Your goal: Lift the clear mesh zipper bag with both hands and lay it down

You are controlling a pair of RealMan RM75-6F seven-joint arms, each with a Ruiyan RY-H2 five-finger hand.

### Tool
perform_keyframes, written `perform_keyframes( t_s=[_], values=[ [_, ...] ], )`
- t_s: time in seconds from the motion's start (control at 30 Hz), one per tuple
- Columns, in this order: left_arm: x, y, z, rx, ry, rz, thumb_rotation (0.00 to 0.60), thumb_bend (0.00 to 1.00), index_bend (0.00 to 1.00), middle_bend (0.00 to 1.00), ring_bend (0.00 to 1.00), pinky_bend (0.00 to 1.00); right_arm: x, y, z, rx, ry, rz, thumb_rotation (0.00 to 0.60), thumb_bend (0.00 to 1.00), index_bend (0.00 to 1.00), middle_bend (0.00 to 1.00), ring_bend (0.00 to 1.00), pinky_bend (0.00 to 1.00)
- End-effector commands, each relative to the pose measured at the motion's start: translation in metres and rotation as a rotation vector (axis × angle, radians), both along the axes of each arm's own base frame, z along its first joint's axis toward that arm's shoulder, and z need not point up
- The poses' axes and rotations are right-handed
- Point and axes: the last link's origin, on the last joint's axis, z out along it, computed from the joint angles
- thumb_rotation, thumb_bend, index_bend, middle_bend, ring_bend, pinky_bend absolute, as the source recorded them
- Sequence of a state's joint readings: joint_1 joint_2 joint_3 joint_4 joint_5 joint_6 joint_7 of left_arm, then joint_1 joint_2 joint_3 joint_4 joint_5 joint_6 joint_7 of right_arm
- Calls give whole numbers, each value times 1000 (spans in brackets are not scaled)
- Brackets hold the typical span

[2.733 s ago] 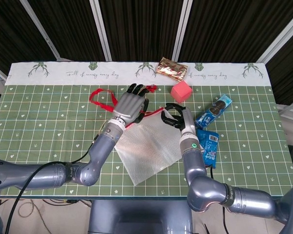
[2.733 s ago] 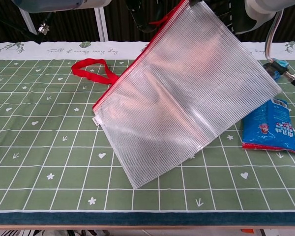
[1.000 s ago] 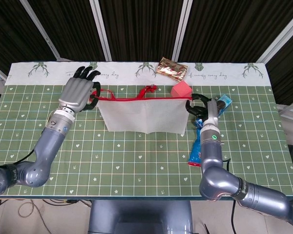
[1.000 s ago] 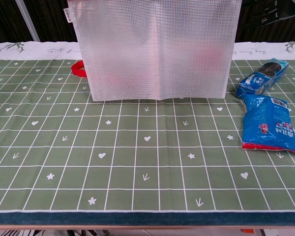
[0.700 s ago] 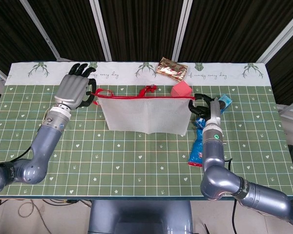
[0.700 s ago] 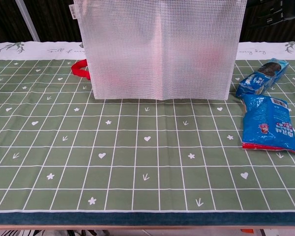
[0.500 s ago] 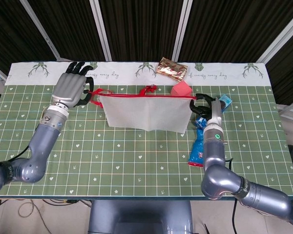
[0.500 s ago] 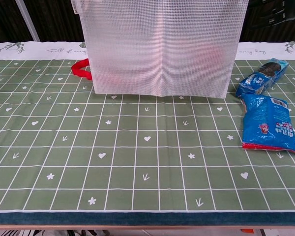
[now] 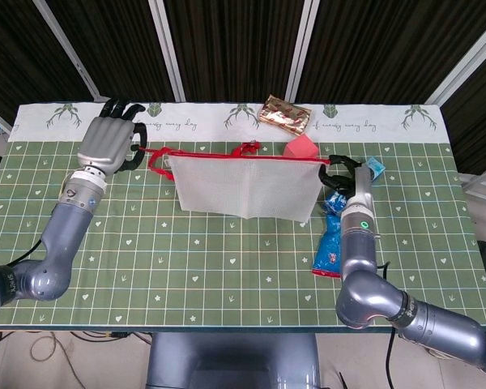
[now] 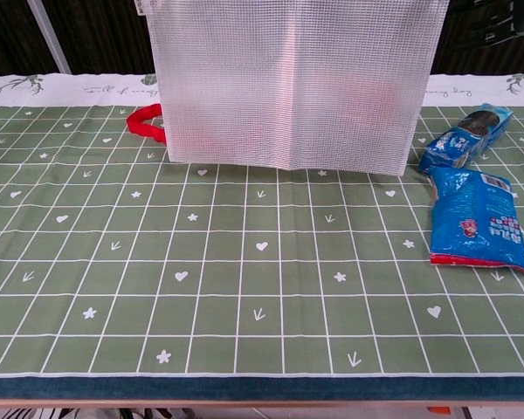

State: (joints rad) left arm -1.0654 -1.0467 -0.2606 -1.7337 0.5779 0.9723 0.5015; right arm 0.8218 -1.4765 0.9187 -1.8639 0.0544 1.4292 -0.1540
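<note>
So the mesh bag (image 9: 243, 188) hangs upright above the table, stretched between both hands. Left hand (image 9: 105, 146) pinches the red zipper end; right hand (image 9: 346, 180) curls around the other corner. Tablecloth (image 9: 146, 243) is green grid with hearts, its white border reading something like "Full of energy every day". Blue snack packs (image 10: 476, 218) lie just beside the right fingers, black curtains behind.

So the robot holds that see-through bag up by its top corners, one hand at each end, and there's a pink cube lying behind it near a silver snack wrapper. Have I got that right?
Nearly. The wrapper by the pink cube is gold, not silver; the head view shows it. The rest holds: the bag hangs by its top corners between the left hand and the right hand.
</note>
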Motion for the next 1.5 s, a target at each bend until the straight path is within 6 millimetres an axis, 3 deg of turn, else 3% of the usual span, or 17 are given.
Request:
perform_keyframes(
  t_s=[0.03,0.1,0.17,0.27,0.47,0.63,0.8,1.03,1.07,1.33,1.5],
  values=[
    [0,-1,-2,-8,-8,1,600,393,553,132,0,0,1,1,-2,11,9,9,600,527,642,241,88,261],
    [0,-2,-4,-17,-8,2,600,284,472,109,0,0,1,2,-3,22,21,18,600,472,492,180,62,246],
    [-1,-3,-6,-29,-8,8,600,172,400,98,0,0,2,3,-6,41,44,35,600,319,198,60,14,222],
    [-2,-4,-8,-40,-17,15,600,80,298,87,0,0,1,6,-10,93,107,75,600,217,13,1,0,211],
    [-5,-9,-12,-45,-43,16,600,69,154,61,0,0,0,8,-9,130,186,123,600,174,0,0,0,211],
    [-11,-18,-10,-43,-62,18,600,70,144,58,0,0,-4,12,-4,119,227,133,600,173,0,0,0,211],
    [-26,-40,-6,-43,-71,21,600,70,148,58,0,0,-25,27,4,131,344,153,600,173,0,0,0,211],
    [-66,-99,-5,-67,-100,57,600,70,154,39,0,0,-75,67,11,172,604,238,600,123,0,0,0,211],
    [-79,-116,-5,-66,-102,69,600,69,153,36,0,0,-88,77,13,177,666,262,600,120,0,0,0,211],
    [-153,-193,-5,3,-33,71,600,65,53,0,0,0,-157,139,24,199,1007,412,600,116,0,0,0,208],
    [-188,-226,-3,44,-39,111,600,63,22,0,0,0,-187,173,37,160,1148,489,600,117,0,0,0,200]
  ],
)
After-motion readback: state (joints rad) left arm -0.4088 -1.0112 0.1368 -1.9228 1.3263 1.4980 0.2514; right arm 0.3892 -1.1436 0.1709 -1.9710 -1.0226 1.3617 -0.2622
